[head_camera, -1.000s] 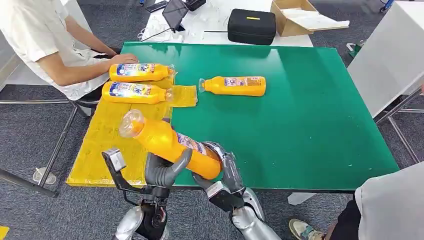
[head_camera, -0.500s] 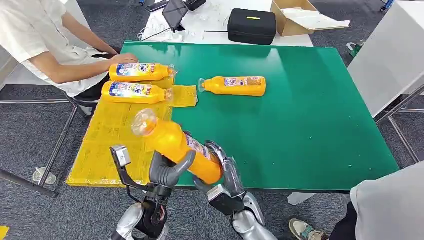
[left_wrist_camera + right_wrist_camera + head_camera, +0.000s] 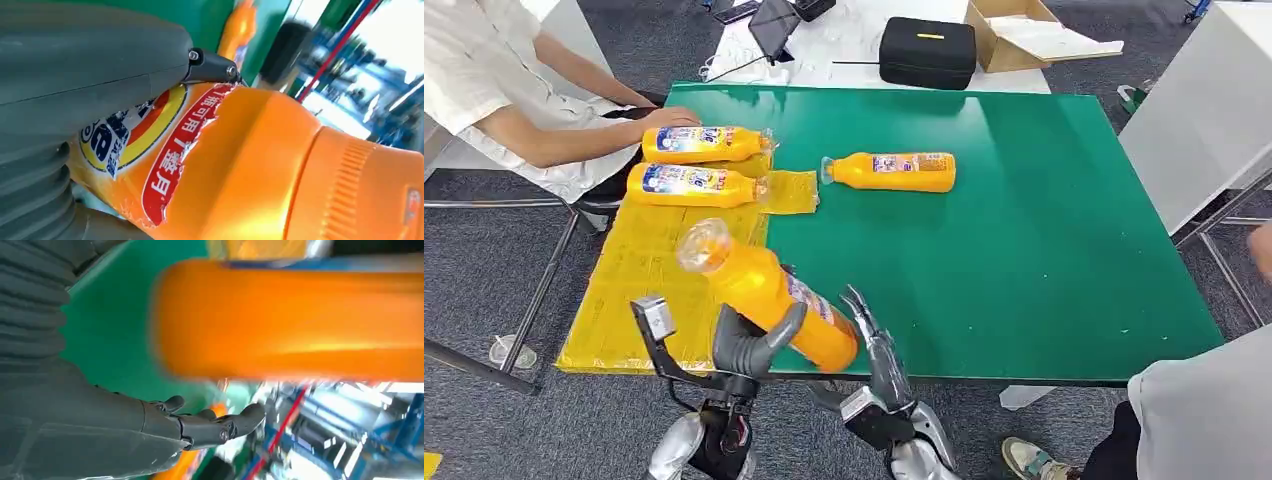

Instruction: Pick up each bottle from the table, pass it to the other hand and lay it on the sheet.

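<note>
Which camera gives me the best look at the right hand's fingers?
The right wrist view: the right hand has its fingers straight and apart from the held bottle. The head view shows that hand small beside the bottle. In the left wrist view I cannot pick it out.

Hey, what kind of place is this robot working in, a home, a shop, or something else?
Most likely a lab or test workspace, not a home. A green work table stands on grey carpet tile, a second table behind it carries a black equipment case and an open cardboard box, and a seated person attends the trial.
</note>
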Available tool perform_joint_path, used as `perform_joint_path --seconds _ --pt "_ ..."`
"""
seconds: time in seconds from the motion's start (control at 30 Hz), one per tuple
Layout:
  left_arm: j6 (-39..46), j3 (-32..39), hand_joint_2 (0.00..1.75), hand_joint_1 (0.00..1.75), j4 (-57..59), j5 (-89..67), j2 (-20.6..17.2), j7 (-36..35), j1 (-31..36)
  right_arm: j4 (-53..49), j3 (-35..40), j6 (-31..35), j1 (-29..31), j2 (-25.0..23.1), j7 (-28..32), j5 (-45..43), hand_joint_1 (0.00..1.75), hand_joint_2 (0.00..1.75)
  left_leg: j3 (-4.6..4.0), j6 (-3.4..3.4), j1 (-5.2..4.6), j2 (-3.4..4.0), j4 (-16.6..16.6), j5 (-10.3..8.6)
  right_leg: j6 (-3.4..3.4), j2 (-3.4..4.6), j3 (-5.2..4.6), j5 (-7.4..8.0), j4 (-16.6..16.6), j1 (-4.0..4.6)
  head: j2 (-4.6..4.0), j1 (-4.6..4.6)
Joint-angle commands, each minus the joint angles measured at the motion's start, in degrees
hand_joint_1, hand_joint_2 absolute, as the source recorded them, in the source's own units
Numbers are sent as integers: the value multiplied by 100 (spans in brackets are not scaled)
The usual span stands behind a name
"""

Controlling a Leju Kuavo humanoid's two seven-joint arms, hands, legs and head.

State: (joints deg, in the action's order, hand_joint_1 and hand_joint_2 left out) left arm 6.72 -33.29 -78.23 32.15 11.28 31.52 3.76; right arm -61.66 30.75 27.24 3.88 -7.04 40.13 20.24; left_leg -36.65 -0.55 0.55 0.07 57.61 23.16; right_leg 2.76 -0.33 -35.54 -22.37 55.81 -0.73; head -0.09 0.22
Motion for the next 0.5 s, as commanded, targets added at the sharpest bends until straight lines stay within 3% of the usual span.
perform_joint_path --seconds 0.03,0.1,0.17,0.2,0.27,0.3,0.33,0.4,0.5 --pt "2331 1067 175 175 -65 -2378 -201 654 69 -2016 -1416 1276 -1043 191 -13 1611 0 0 22 -1 -1 -16 4 11 -9 -15 26 -17 6 0 0 2" --pt "2885 1280 175 175 172 -3035 -219 643 171 -2888 -2305 1276 -1300 -179 -13 2232 0 0 6 1 -5 -18 6 5 -9 -17 8 -15 15 -4 0 2" --pt "2885 1280 175 175 172 -3035 -219 643 171 -2888 -2305 1276 -1300 -179 -13 2232 0 0 9 3 -4 -11 6 8 -11 -6 7 -14 15 -3 0 -2" --pt "2979 1471 175 175 280 -3152 -209 607 217 -3420 -2849 1276 -1357 -373 -13 2464 0 0 8 1 -4 -10 0 4 -8 -6 7 -8 6 -3 0 0" --pt "3222 1564 175 175 460 -3499 -206 538 328 -3935 -3193 1276 -1375 -512 -13 2233 0 0 -4 -1 -6 -14 2 -2 -4 -13 -2 -6 9 -4 0 0" --pt "3328 2148 175 175 729 -4793 77 476 373 -4149 -3323 1276 -1364 -534 -13 2110 0 0 11 -1 -4 -20 11 8 -9 -17 14 -17 17 -2 0 2" --pt "3328 2514 175 175 1005 -5905 220 237 435 -4137 -3241 1276 -1358 -474 -13 1789 0 0 18 -2 -2 -20 15 12 -11 -16 21 -20 19 -1 0 4" --pt "3328 2541 175 175 1314 -6434 209 2 537 -3960 -3130 1276 -1322 -399 -13 1527 0 0 6 -2 -5 -7 2 1 -5 -4 5 -5 6 -6 0 0" --pt "3251 1959 175 175 2559 -7357 -67 -558 1033 -3276 -2734 1276 -1070 -258 -13 1338 0 0 28 -2 -4 -19 -11 -1 -6 -16 30 -4 -8 -4 0 0"
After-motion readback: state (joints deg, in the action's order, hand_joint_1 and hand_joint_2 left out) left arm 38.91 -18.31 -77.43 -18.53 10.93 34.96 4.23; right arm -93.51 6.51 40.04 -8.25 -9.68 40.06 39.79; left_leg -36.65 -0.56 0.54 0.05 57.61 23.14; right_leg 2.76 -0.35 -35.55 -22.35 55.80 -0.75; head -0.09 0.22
